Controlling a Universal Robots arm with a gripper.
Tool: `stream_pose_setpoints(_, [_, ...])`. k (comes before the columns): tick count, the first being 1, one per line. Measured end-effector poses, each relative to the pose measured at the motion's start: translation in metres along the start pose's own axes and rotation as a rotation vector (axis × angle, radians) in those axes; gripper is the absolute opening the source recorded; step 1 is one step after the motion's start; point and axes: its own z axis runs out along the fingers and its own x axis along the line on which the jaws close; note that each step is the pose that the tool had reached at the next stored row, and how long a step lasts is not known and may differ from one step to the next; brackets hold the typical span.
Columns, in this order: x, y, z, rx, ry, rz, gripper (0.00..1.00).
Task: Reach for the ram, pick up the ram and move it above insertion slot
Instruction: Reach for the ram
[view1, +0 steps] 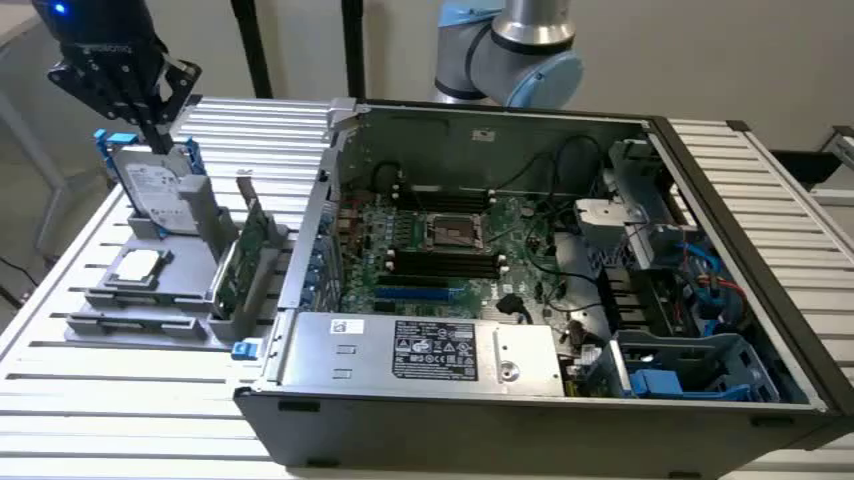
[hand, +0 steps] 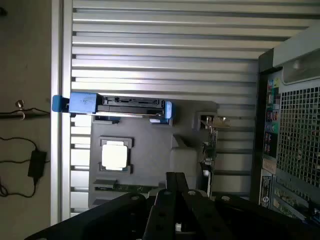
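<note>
The hand (view1: 158, 138) hangs in the air over the grey holder (view1: 187, 292) at the exterior view's left, close to the top of the hard drive standing in it. Its fingers are pressed together, with nothing between them. In the wrist view the closed hand (hand: 172, 179) points down toward the holder (hand: 160, 145).

The ram stick (hand: 127, 188) sits on edge in a groove at one end of the holder and shows as a thin green strip. A square processor chip (hand: 116, 155) lies flat between it and the hard drive (hand: 131, 106), which stands in blue rails at the holder's other end. In the wrist view the fingertips show near the ram stick, toward the end of it that is closer to the expansion card (hand: 210, 145), and they do not touch it. The ram stick is still seated in its groove, untouched.

In the exterior view the hard drive (view1: 150, 190) stands upright just below the fingertips. The processor chip (view1: 138, 265) lies nearer the camera, and the expansion card (view1: 247, 262) stands on edge along the side of the holder that faces the computer case (view1: 534, 420). The case lies open on the slatted worktop (view1: 120, 400), with the green main board (view1: 521, 225) exposed and long dark slots (view1: 441, 264) running beside the processor socket. The arm (view1: 514, 50) rises behind the case.
</note>
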Motion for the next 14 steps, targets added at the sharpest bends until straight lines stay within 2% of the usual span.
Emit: stream_pose_setpoints(14, [0.0000, -0.0001, -0.0004, 0.0002, 0.0003, 0.000, 0.11])
